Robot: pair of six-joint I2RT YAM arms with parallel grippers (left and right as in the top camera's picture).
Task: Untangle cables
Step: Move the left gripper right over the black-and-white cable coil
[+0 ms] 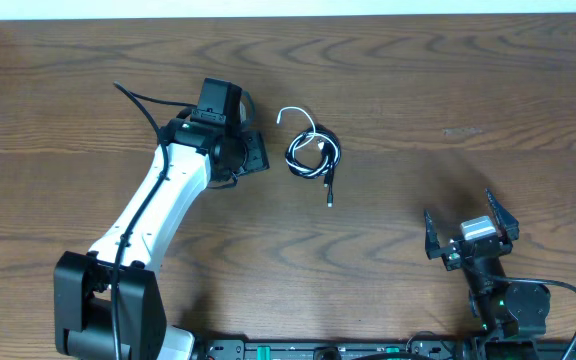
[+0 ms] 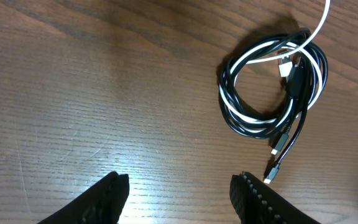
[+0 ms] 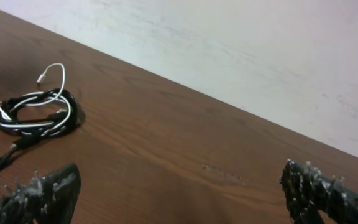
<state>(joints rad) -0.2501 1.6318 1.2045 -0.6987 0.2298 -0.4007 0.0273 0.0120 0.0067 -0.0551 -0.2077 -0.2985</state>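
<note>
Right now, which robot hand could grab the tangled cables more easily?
Left. The left hand is open and hovers right beside the coiled cables. The right hand is open too, but it sits much farther away from them.

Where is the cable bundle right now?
Overhead view: the coiled black and white cables lie near frame centre, just right of the left gripper, far from the right gripper.

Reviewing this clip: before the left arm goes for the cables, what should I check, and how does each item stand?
1. Left gripper open and empty: ok.
2. Right gripper open, well clear of the coil: ok.
3. Black cable and white cable separated: not ok, looped together.
4. Free ends exposed: ok, white end and black plug stick out.
5. Where strands cross inside the coil: cannot tell.
</note>
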